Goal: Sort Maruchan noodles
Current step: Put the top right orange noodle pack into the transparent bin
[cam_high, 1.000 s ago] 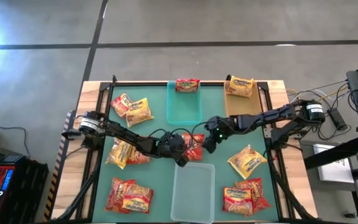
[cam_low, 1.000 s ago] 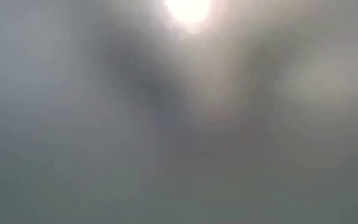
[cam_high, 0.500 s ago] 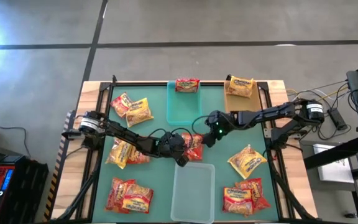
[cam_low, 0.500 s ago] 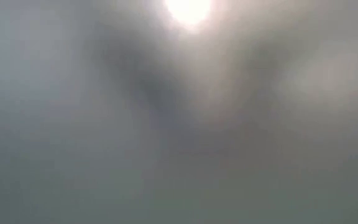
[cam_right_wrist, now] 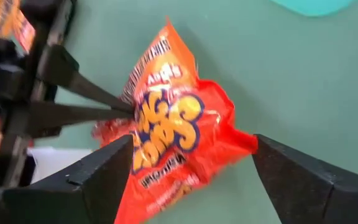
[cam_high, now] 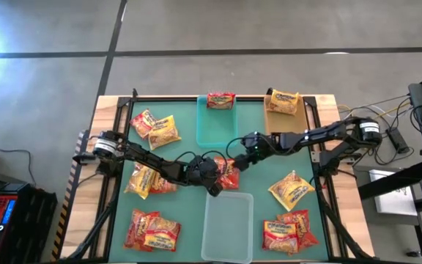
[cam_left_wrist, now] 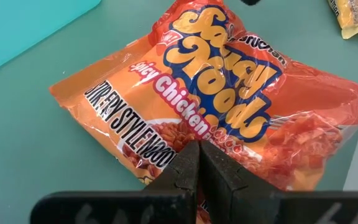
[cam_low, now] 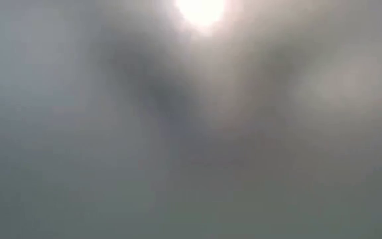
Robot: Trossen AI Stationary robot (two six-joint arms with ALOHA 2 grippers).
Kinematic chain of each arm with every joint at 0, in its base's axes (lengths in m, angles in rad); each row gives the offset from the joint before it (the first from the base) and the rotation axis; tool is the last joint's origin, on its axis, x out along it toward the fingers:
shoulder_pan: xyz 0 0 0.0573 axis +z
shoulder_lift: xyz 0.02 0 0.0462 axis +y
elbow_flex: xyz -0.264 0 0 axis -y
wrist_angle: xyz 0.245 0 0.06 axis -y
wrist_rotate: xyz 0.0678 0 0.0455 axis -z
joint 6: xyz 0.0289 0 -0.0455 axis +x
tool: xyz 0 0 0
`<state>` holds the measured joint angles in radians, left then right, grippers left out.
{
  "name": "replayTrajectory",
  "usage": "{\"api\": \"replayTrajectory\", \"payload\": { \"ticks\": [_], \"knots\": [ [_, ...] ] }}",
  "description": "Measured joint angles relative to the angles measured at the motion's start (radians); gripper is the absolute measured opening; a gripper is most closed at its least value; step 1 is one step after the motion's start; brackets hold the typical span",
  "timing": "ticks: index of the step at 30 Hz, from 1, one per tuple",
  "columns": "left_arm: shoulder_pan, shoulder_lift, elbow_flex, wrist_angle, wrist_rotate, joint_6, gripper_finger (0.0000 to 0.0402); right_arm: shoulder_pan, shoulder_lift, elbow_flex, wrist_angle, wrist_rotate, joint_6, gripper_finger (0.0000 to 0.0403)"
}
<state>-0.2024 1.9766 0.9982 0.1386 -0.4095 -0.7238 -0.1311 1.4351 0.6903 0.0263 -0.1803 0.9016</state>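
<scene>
Your green-matted worktop [cam_high: 123,213] carries the clear and teal plastic bins along its centre line, with the tan one to the right of the teal; the crinkly orange noodle packet [cam_left_wrist: 210,112] lies mid-worktop, pinched at one edge by the fully closed left gripper [cam_left_wrist: 199,163], probably steadying it; the right gripper [cam_right_wrist: 191,162] straddles it wide open, holding nothing.

A wooden-edged table [cam_high: 108,104] topped with a green mat carried a teal plastic bin [cam_high: 217,126] at the far middle, a tan bin [cam_high: 283,123] to its right and a clear plastic bin [cam_high: 227,226] at the near middle. Crinkly orange and yellow Maruchan noodle packets lay on the mat in loose clusters: far left [cam_high: 155,127], mid left [cam_high: 146,180], near left [cam_high: 152,231], right [cam_high: 292,189] and near right [cam_high: 288,232]. One orange spicy chicken packet [cam_high: 228,173] lay at the centre, between the bins.
</scene>
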Motion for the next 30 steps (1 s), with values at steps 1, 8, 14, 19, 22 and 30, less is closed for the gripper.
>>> {"api": "replayTrajectory", "payload": {
  "ticks": [1, 8, 14, 19, 22, 30],
  "knots": [
    [0.001, 0.000, 0.000, 0.002, 0.000, 0.000, 0.0000, 0.002, 0.011, -0.003, 0.028, 0.002, 0.012, 0.0319],
    [0.002, 0.000, 0.000, 0.009, -0.006, -0.018, 0.0000, 0.032, 0.119, -0.018, 0.117, -0.005, 0.077, 0.0320],
    [0.005, 0.000, 0.000, 0.009, -0.005, -0.032, 0.0000, 0.057, 0.199, -0.021, 0.350, -0.056, 0.121, 0.0320],
    [0.005, 0.000, 0.000, 0.011, -0.007, -0.033, 0.0000, 0.062, 0.238, -0.016, 0.383, -0.069, 0.127, 0.0319],
    [0.005, 0.000, 0.000, 0.012, -0.011, -0.034, 0.0000, 0.064, 0.259, -0.016, 0.401, -0.066, 0.118, 0.0314],
    [0.005, 0.000, -0.001, 0.035, -0.018, -0.021, 0.0000, 0.068, 0.258, -0.015, 0.415, -0.056, 0.055, 0.0272]
  ]
}}
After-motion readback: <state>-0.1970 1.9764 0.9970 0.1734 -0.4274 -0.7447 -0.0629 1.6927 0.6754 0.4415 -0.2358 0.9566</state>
